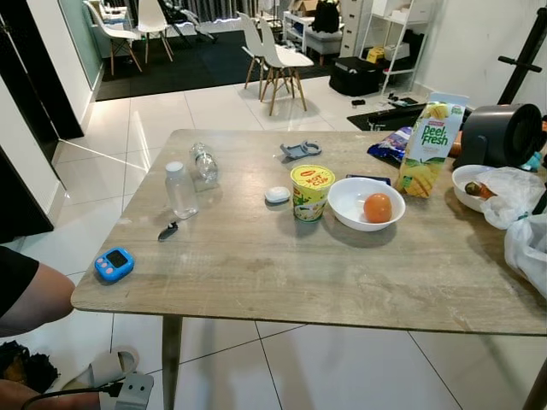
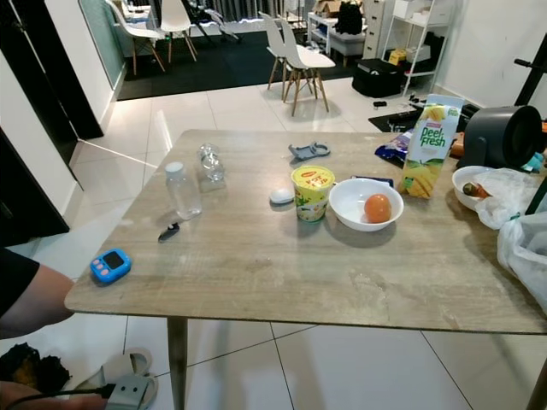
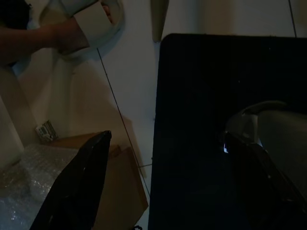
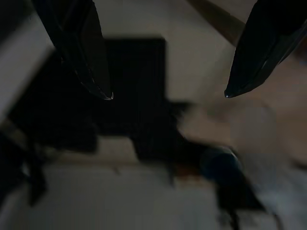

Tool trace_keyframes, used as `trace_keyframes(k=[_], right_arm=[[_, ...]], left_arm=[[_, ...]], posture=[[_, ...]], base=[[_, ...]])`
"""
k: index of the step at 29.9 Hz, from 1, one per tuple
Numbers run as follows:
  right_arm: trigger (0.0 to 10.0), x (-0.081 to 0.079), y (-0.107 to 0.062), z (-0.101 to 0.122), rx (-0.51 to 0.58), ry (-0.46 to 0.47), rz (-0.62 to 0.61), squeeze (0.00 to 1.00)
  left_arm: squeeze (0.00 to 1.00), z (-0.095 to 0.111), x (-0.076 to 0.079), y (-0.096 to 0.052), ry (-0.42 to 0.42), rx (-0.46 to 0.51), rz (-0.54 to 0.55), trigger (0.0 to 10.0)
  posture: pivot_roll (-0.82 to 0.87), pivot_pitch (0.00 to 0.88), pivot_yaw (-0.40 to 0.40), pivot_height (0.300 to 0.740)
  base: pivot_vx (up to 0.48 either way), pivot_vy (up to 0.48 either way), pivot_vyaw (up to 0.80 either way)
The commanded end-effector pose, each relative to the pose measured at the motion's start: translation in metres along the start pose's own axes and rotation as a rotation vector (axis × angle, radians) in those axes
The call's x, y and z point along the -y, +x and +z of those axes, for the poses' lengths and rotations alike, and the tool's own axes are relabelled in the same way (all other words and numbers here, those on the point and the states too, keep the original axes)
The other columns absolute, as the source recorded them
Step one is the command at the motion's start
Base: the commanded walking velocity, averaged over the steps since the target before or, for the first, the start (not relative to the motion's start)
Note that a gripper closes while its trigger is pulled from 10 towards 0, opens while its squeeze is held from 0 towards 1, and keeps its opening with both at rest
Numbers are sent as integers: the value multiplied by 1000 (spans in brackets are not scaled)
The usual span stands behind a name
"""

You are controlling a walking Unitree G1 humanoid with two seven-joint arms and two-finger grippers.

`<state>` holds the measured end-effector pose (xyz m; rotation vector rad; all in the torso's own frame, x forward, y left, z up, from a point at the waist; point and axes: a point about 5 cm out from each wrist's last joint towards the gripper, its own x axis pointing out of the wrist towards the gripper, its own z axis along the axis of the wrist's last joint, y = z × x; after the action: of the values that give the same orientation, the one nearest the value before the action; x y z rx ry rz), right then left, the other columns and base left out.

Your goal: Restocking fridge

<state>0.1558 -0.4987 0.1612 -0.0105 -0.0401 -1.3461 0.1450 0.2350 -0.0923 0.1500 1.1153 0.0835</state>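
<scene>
Left eye view puts the tall green-and-yellow juice carton (image 1: 431, 147) upright near the far right edge of the pale wooden table (image 1: 282, 273). Toward the middle sit a white bowl (image 1: 366, 203) holding an orange fruit (image 1: 378, 207) and a yellow-lidded cup (image 1: 312, 192). Judging by side, the right arm is nearer the carton. Only the left arm hangs below the tabletop: the left gripper (image 3: 168, 187) and right gripper (image 4: 168, 96) are spread, empty, over floor. A person's knee (image 1: 30, 295) sits off the near left corner.
</scene>
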Motion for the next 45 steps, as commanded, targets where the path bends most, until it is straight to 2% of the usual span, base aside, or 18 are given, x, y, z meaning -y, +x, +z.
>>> trace_keyframes(k=[1,4,7,12,13,17,18,20,21,24,28,29,30,31,35,37,39,45], right_arm=[[10000,-6,1,8,32,63,30,0],[10000,-44,-3,29,104,215,278,0],[10000,-53,-5,35,128,241,338,0],[10000,-116,-32,75,269,402,790,0],[10000,-116,-32,75,269,402,790,0],[10000,-146,-59,87,312,446,1075,0],[10000,-146,-59,87,312,446,1075,0],[10000,-166,-83,86,321,411,1264,0],[10000,-173,-91,85,319,394,1318,0],[10000,-179,-101,82,316,364,1384,0],[10000,-200,-138,59,280,207,1647,0],[10000,-200,-138,59,280,207,1647,0],[10000,-207,-156,55,271,140,1742,0],[10000,-207,-156,55,271,140,1742,0],[10000,-215,-181,44,245,18,1859,0],[10000,-216,-183,43,241,3,1871,0],[10000,-224,-199,28,201,-76,1935,0],[10000,-235,-220,12,194,-233,1979,0]], left_arm=[[0,-2,-1,0,10,-10,-1,10000],[0,-6,-2,-1,15,-18,1,10000],[0,-7,-3,-1,16,-20,1,10000],[0,-10,-2,-1,18,-27,-1,10000],[0,-10,-2,-1,18,-27,-1,10000],[0,-11,-2,-1,21,-31,-3,10000],[0,-11,-2,-1,21,-31,-3,10000],[0,-11,-1,-1,20,-31,-5,10000],[0,-11,-1,-1,20,-31,-6,10000],[0,-11,0,-1,22,-31,-7,10000],[0,-12,3,-1,25,-33,-15,10000],[0,-12,3,-1,25,-33,-15,10000],[0,-12,4,-1,27,-33,-18,10000],[0,-12,4,-1,27,-33,-18,10000],[0,-12,6,-1,30,-33,-21,10000],[0,-12,6,-1,30,-33,-22,10000],[0,-13,7,-1,31,-35,-25,10000],[0,-13,9,-1,31,-35,-29,10000]], posture=[[78,0,15,740],[81,0,16,740],[81,0,16,740],[88,0,18,740],[88,0,18,740],[91,0,14,740],[91,0,14,740],[91,0,13,740],[89,0,13,740],[89,0,13,740],[85,0,15,740],[85,0,15,740],[85,0,14,740],[85,0,14,740],[79,0,13,740],[76,0,13,740],[77,0,11,740],[77,0,11,740]], base=[[0,0,0],[0,0,0],[0,0,0],[0,0,0],[0,0,0],[0,0,0],[0,0,0],[0,0,0],[0,0,0],[0,0,0],[0,0,0],[0,0,0],[0,0,0],[0,0,0],[0,0,0],[0,0,0],[0,0,0],[0,0,0]])
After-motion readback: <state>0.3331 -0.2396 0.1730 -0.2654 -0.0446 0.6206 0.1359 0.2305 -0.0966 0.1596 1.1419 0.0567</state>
